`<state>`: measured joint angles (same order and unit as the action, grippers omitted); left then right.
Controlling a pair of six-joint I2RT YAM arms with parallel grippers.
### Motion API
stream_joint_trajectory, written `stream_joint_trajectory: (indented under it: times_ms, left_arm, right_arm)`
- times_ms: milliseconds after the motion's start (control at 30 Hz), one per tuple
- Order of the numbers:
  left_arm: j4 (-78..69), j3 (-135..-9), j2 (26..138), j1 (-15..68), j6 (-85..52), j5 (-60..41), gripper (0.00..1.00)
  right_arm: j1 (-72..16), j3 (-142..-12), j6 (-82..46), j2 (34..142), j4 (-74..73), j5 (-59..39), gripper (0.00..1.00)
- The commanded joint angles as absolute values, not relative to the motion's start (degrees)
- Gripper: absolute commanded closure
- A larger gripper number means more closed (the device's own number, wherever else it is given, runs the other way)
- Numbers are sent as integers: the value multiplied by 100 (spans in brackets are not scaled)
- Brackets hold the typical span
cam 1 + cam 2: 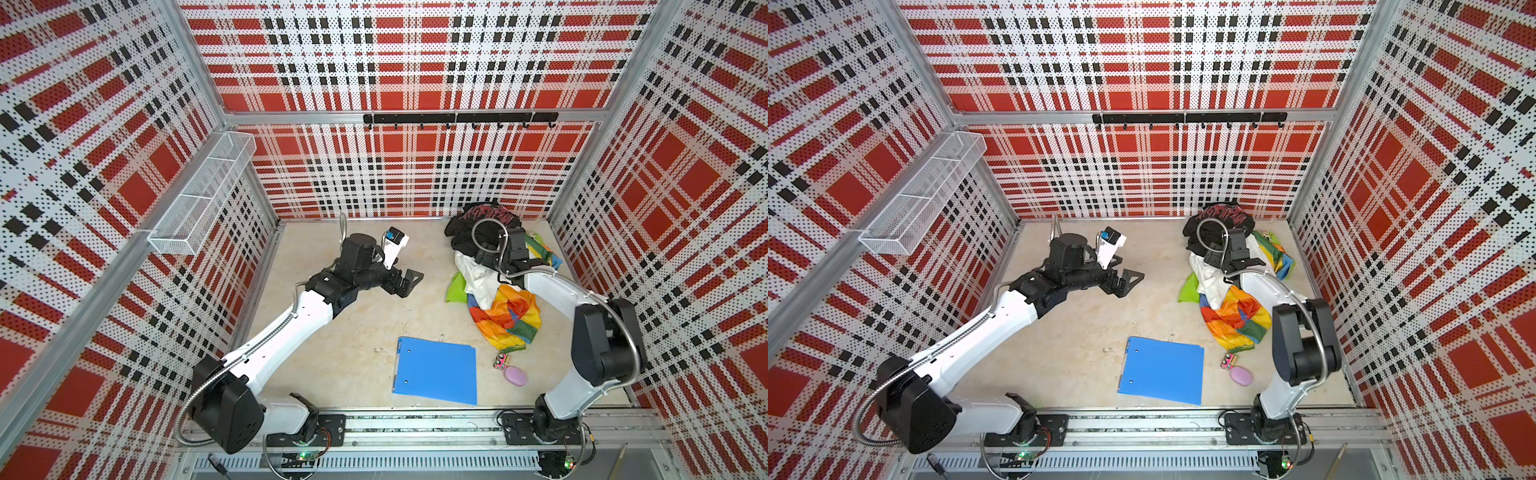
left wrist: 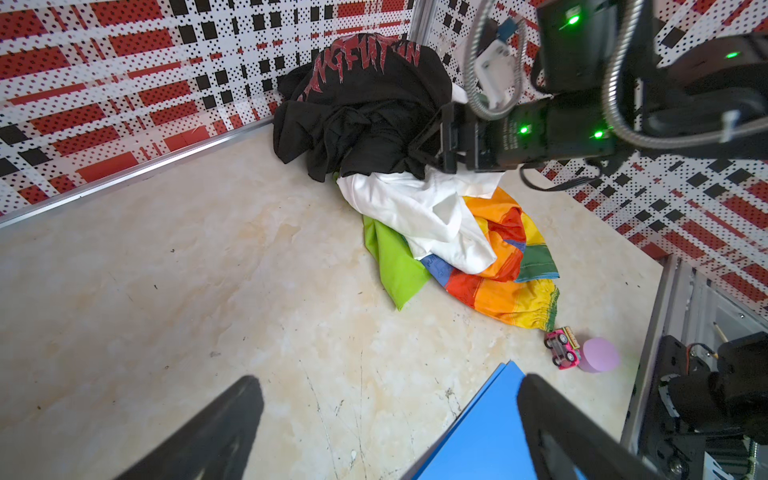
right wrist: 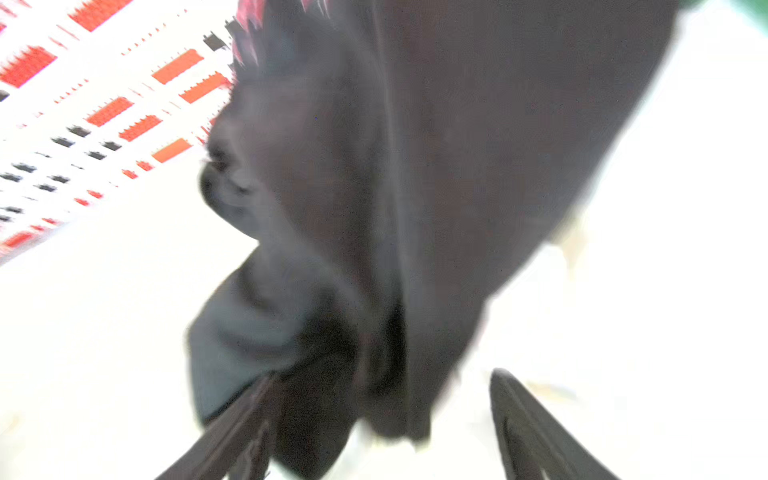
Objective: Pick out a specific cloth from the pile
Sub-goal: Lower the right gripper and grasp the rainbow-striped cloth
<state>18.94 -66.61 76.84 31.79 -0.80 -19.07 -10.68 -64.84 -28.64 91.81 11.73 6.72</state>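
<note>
Since the pile (image 2: 407, 174) fills the far right corner of my worktop (image 1: 353, 332), both my arms face that way. The rainbow cloth (image 1: 505, 318) spreads out of the pile's near end with its upper edge pinned under the white garment (image 2: 424, 216), so I judge it wants a pull from its free hem. The black T-shirt (image 2: 361, 112) heaps behind. My right gripper (image 3: 382, 376) hangs over that shirt, jaws spread, with black folds between them but not clamped. My left gripper (image 2: 390, 381) waits wide apart and empty above bare worktop, clear of the heap.
</note>
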Motion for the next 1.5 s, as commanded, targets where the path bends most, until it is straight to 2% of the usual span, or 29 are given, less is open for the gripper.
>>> stream_joint_trajectory:
  times_ms: [0, 133, 333, 600, 833, 933, 1100, 1200, 1267, 1467]
  left_arm:
    - [1834, -6741, 7510, 3183, -80, -1909, 1]
    - [1829, -6738, 7462, 3192, -83, -1893, 1]
    - [1809, -6747, 7462, 3204, -114, -2021, 1]
    - [1775, -6724, 7453, 3215, -153, -2050, 1]
    - [1781, -6715, 7456, 3217, -144, -2000, 1]
    - [1776, -6715, 7457, 3227, -145, -1991, 1]
    - [1775, -6715, 7476, 3220, -134, -1981, 1]
    - [1784, -6715, 7462, 3218, -131, -1964, 1]
    - [1781, -6715, 7444, 3218, -129, -1943, 1]
    - [1775, -6715, 7444, 3223, -132, -1968, 1]
  right_arm:
    - [-876, -6232, -2605, 8426, 1360, 601, 8]
    - [-391, -5602, -2878, 7680, 1666, 298, 1]
    - [572, -4544, -3052, 7075, 1869, -266, 0]
    - [826, -3920, -2860, 7528, 1604, -527, 0]
    - [823, -3758, -2924, 8134, 1348, -328, 1]
    - [826, -3692, -2961, 8247, 1225, -274, 16]
    - [826, -3781, -2922, 8402, 1132, -319, 62]
    - [825, -3831, -2927, 8257, 1142, -264, 81]
    - [826, -3886, -2910, 8080, 1182, -270, 89]
    - [817, -4162, -2873, 7535, 1289, -582, 95]
